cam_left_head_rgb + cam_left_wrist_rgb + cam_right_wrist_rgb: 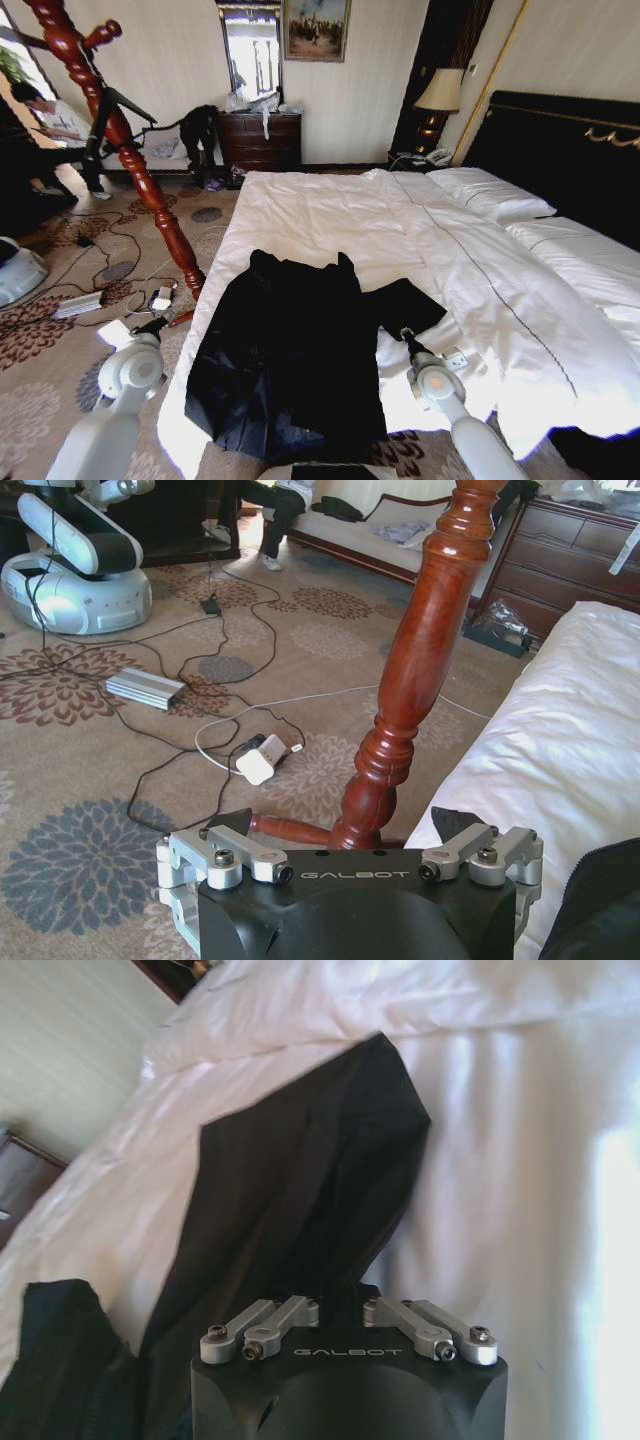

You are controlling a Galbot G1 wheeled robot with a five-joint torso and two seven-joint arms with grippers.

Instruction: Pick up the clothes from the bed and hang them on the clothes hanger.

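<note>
A long black coat [290, 360] of soft, matte dark fabric lies spread flat on the near end of the bed [330, 210], its body reaching down to the mattress edge at about 6 o'clock in the head view and one sleeve stretching out toward 3 o'clock. The bed is very wide, dressed in smooth white linen with gentle folds and a thin dark seam line, plump white pillows [490, 193] at 2 o'clock and a tall black headboard [560, 150] trimmed in gold. The coat stand [130, 150], a thick turned pole of glossy red-brown wood with bulbous carved sections and knobbed pegs, leans across the view from 11 o'clock to its foot just beside the bed's left edge. The right pincer [407, 335] hangs low over the coat's sleeve; from the right wrist view the sleeve [300, 1180] is a broad dark tongue on the white sheet, and the pincer's metal linkages lie drawn inward, though the fingertips are hidden by the black housing, so I cannot tell whether they touch cloth. The left pincer [165, 320] sits off the bed at 8 o'clock, above the floral patterned carpet [40, 360] near the stand's foot; in the left wrist view its black fingertips [228, 820] are spread wide apart with nothing between them, the stand's curved leg [290, 828] just beyond.
</note>
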